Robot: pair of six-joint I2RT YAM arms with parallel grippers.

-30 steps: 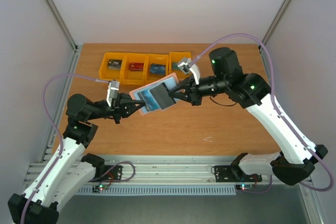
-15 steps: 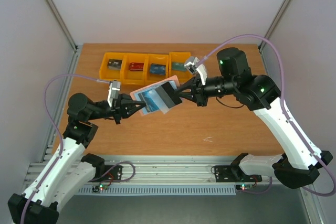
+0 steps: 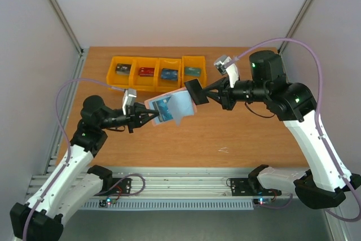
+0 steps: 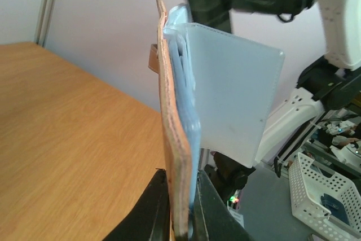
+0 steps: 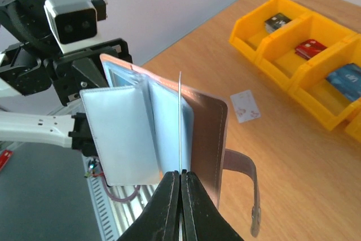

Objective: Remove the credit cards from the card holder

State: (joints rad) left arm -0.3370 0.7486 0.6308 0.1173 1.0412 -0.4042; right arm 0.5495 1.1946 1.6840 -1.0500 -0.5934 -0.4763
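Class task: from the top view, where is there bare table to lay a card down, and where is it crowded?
Bare: the front middle of the table, from the near edge up to the raised card holder. Crowded: the back left, lined with orange bins; a white card lies on the wood near them.

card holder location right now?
Top view, left of centre: the card holder hangs above the table, pinched by the left gripper, in front of the orange bins.

White arms [image 3: 312, 139], black joints [image 3: 93, 109] (green-lit), lilac cables [image 3: 282, 40], black left claw [image 3: 150, 115], right claw [image 3: 199, 95]
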